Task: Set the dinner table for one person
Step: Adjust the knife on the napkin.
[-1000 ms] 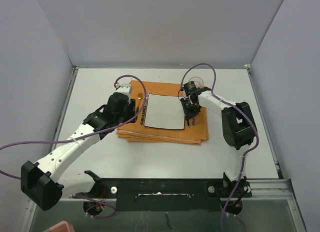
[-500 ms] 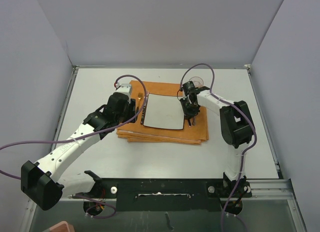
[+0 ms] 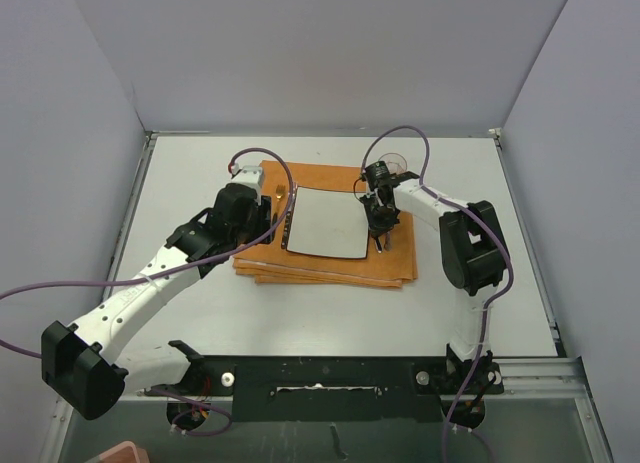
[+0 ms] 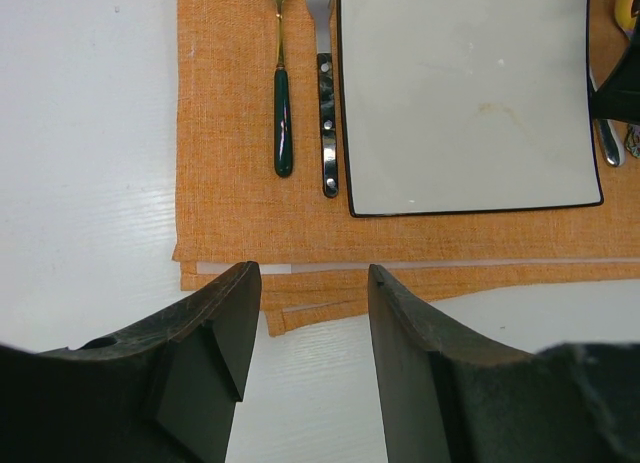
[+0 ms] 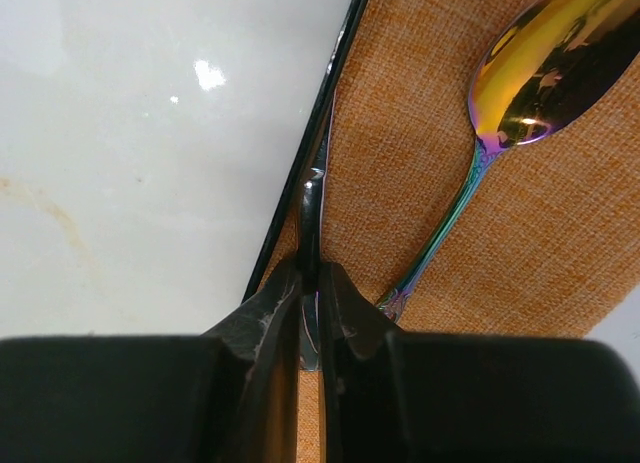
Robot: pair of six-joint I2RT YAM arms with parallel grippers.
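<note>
1. The large off-white rectangular tabletop (image 3: 330,318) with thin metal edging lies flat beneath everything, reaching to the grey walls. From above, its long axis appears to run left to right.
2. A folded orange cloth mat (image 3: 320,266) sits on it, toward the far middle. A square white plate with a black rim (image 3: 325,223) rests on the mat.
3. Left of the plate, a green-handled fork (image 4: 283,113) and a black-handled fork (image 4: 326,113) lie side by side, handles pointing near.
4. Your right jaws are clenched on a thin silver utensil (image 5: 312,198), just beside the plate's right rim. An iridescent spoon (image 5: 520,73) lies on the mat to its right.
5. Your left jaws hang released above the mat's near edge, holding nothing.
6. Since a second ago, the right jaws have drawn together; the left arm has not moved.
</note>
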